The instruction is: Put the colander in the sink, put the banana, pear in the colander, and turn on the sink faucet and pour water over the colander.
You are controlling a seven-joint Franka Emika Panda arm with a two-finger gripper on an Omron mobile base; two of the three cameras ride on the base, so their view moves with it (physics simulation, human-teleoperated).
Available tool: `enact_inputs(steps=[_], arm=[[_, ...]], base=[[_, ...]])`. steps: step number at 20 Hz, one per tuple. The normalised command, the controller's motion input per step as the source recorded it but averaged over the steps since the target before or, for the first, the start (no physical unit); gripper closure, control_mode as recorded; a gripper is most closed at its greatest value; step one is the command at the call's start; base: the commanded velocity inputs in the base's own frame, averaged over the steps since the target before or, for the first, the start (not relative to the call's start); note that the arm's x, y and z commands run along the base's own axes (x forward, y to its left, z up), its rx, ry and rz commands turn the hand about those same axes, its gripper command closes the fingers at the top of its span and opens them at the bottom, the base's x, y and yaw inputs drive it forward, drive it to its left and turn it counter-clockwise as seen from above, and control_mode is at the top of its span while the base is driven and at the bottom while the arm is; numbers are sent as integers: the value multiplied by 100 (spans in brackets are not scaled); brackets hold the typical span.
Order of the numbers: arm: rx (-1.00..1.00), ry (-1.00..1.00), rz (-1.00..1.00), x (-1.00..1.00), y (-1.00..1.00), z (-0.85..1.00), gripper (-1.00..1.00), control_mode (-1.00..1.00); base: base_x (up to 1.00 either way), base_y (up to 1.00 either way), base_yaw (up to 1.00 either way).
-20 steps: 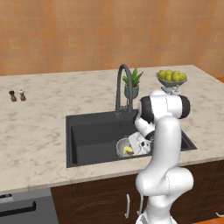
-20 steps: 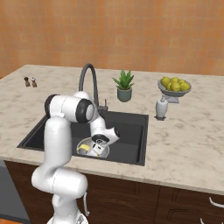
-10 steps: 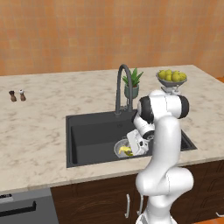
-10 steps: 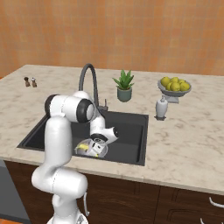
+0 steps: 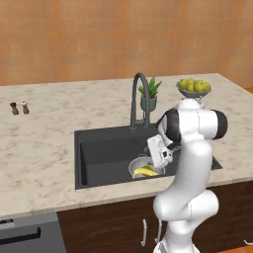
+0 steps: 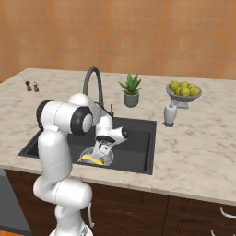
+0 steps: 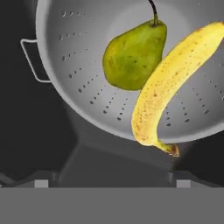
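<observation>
Kitchen, orange-brown tiled wall behind a pale speckled stone counter (image 5: 44,143) over dark wood cabinets. Sink (image 5: 106,158): rectangular, matt charcoal, set into the counter. Colander (image 7: 83,65): brushed silver-grey metal bowl, rows of small holes, a thin wire handle at one side; it stands on the sink floor near the front edge. Pear (image 7: 133,54): yellow-green, smooth, thin dark stem, lying inside the colander. Banana (image 7: 170,83): slim, curved, yellow with brown freckles and a dark tip, resting in the colander against the pear, its tip overhanging the rim. Gripper (image 6: 102,150): poised just above the colander, jaws spread wide and empty, so both fruits look released. Faucet (image 5: 139,99): tall dark grey gooseneck at the back rim of the sink, arched spout, a small side lever too small to read clearly. Other items: small potted plant (image 6: 130,90) with spiky green leaves, just beside the faucet; footed bowl (image 6: 184,94) heaped with round yellow-green fruit; small white bottle (image 6: 169,114) near it; two small dark shakers (image 5: 19,107) close together at the far end. Step in hand, by judgement: colander and both fruits appear placed; what remains is the water. Next move would call for lifting clear of the basin, reaching the lever, and bringing the spout over the colander.
</observation>
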Motion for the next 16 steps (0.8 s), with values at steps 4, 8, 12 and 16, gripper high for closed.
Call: enact_inputs(steps=[4,8,12,16], arm=[[0,-13,-8,-19,-52,97,-100,-100],[5,-15,-23,-27,-46,83,-100,-100],[9,-22,-24,-17,-16,83,-100,-100],[5,-26,-16,0,0,70,-100,-100]], base=[[0,0,0],[0,0,0],[0,0,0],[0,0,0]])
